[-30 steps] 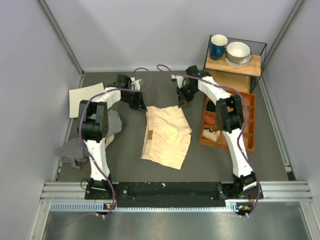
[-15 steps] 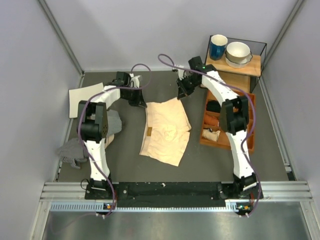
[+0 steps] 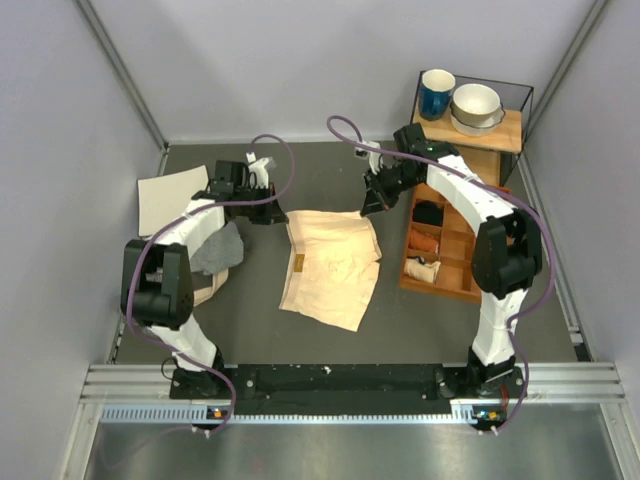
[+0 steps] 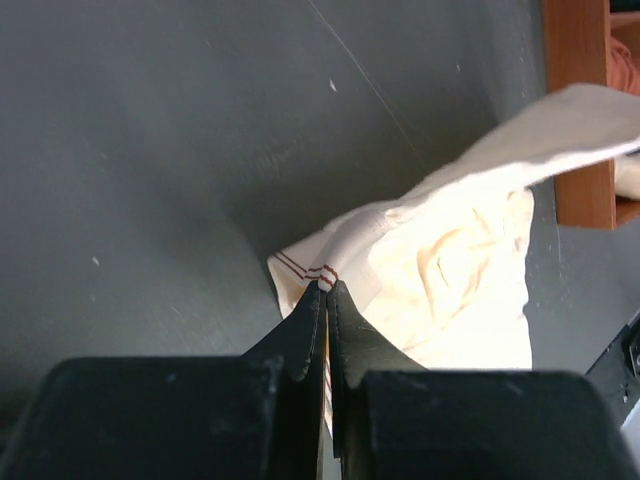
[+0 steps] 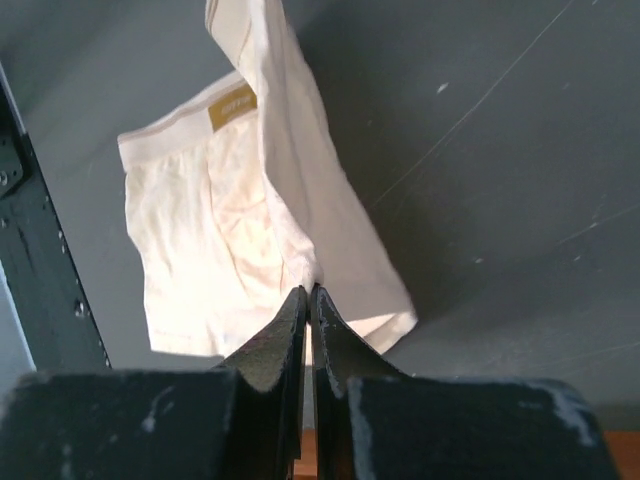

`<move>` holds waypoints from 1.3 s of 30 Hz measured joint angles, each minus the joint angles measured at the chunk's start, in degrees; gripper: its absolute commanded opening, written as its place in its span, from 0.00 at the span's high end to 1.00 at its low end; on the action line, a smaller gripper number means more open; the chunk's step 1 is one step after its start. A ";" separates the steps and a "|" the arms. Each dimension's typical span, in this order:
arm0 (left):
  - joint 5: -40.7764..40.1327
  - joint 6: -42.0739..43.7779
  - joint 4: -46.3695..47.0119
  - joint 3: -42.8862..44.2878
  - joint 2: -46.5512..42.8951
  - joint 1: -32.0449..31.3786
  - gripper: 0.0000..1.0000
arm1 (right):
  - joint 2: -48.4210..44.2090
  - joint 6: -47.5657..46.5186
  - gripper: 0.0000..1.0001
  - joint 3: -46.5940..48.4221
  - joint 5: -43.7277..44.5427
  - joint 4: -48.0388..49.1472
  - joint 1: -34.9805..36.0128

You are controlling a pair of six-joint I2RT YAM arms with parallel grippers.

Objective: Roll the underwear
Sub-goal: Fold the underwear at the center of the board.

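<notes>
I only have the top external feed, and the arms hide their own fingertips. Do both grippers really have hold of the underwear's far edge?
Observer: The left wrist view shows the left gripper shut on a corner of the underwear, right at its red stitch lines.
Operator: And the right one?
Observer: The right wrist view shows the right gripper shut on a fold of the cloth.
Operator: Is the edge off the table?
Observer: Yes. In the left wrist view the held edge rises clear and casts a shadow on the table.

right tool (image 5: 308, 292) pinching underwear (image 5: 235, 230), lifted fold
</notes>
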 measured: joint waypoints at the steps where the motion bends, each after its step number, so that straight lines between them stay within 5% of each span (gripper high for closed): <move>1: -0.04 -0.11 1.05 -2.01 -1.68 -0.22 1.00 | -0.74 -0.28 1.00 -1.60 -0.11 0.09 0.07; 14: -4.09 -4.15 4.74 -22.75 -20.52 -6.16 1.00 | -16.59 -5.95 1.00 -23.54 -2.67 1.31 4.04; 22: -7.08 -8.22 4.96 -33.46 -27.52 -7.74 1.00 | -18.56 -8.72 1.00 -32.52 -3.39 1.51 10.25; 39: -12.44 -16.50 4.31 -38.97 -37.70 -12.41 1.00 | -19.28 -10.38 1.00 -37.46 -2.93 2.14 15.43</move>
